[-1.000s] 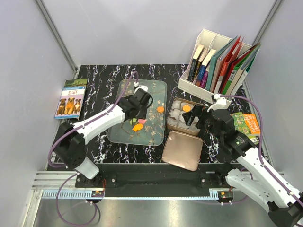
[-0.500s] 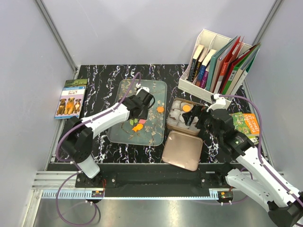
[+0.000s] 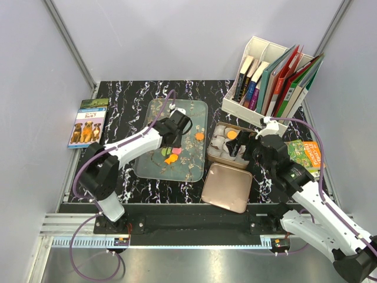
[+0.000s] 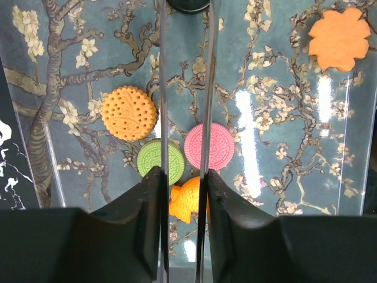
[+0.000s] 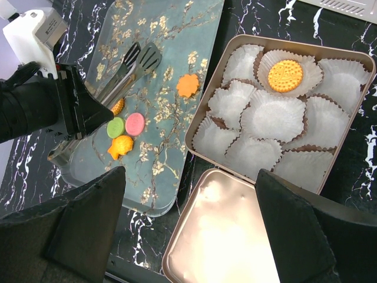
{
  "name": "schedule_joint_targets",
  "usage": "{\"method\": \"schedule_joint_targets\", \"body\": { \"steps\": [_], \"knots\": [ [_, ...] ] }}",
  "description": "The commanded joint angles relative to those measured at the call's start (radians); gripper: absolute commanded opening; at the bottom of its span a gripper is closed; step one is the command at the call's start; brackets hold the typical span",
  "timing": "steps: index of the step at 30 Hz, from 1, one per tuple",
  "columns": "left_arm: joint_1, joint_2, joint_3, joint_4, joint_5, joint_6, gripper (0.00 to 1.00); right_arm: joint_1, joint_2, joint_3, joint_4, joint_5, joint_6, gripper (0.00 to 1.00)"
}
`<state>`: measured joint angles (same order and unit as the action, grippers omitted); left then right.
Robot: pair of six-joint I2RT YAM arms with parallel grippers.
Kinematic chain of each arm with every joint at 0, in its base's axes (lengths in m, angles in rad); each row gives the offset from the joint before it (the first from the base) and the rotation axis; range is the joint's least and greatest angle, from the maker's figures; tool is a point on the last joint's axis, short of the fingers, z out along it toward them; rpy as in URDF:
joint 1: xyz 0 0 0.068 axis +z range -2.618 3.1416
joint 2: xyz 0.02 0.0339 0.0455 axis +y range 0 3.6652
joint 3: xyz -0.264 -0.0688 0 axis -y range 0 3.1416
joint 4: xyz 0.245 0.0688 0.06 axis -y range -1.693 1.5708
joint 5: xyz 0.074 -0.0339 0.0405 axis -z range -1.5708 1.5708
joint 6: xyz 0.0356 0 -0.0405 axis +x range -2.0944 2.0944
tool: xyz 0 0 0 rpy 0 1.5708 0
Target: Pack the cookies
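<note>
The left gripper (image 4: 183, 177) is clenched on a pair of metal tongs (image 5: 141, 59); its two fingers press on the tongs' arms from either side, so the arms run close together. The tong heads hang over a bare part of the blossom-patterned glass tray (image 5: 171, 23), beyond the nearest cookies.

Five cookies lie on that tray. A round orange cookie (image 4: 128, 112), a green cookie (image 4: 160, 160) and a pink cookie (image 4: 209, 146) sit in a tight cluster, with an orange fish-shaped cookie (image 4: 187, 200) just beside them and partly hidden under the left fingers. An orange flower-shaped cookie (image 4: 339, 38) lies apart, toward the tray's edge nearest the tin.

The rectangular tin (image 5: 203, 112) stands just beside the tray on the black marbled table (image 3: 118, 100) and is filled with white paper cups (image 5: 274, 115). One cup at the far side holds a round yellow-orange cookie (image 5: 285, 75). The tin's lid (image 5: 224, 236) lies flat against its near side.

The right gripper (image 5: 189, 177) hovers above the lid and tin with its jaws spread wide, gripping nothing
</note>
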<state>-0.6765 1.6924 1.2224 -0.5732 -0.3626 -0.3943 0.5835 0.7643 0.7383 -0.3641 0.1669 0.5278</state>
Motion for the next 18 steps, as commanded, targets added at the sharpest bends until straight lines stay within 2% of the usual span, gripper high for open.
{"method": "schedule_joint_targets", "body": {
  "steps": [1, 5, 9, 18],
  "knots": [
    [0.002, -0.082, 0.026, 0.029, 0.005, 0.009, 0.26, 0.004, -0.002, 0.016, 0.033, 0.016, -0.011, 1.0],
    [-0.029, -0.167, 0.045, -0.002, 0.004, 0.023, 0.24, 0.003, -0.002, 0.019, 0.034, 0.013, -0.009, 1.0],
    [-0.127, -0.226, 0.112, -0.046, -0.019, 0.041, 0.23, 0.004, -0.003, 0.029, 0.036, 0.017, -0.011, 1.0],
    [-0.291, -0.149, 0.239, -0.065, 0.059, 0.057, 0.22, 0.004, -0.04, 0.042, 0.022, 0.025, -0.009, 1.0]
  ]
}}
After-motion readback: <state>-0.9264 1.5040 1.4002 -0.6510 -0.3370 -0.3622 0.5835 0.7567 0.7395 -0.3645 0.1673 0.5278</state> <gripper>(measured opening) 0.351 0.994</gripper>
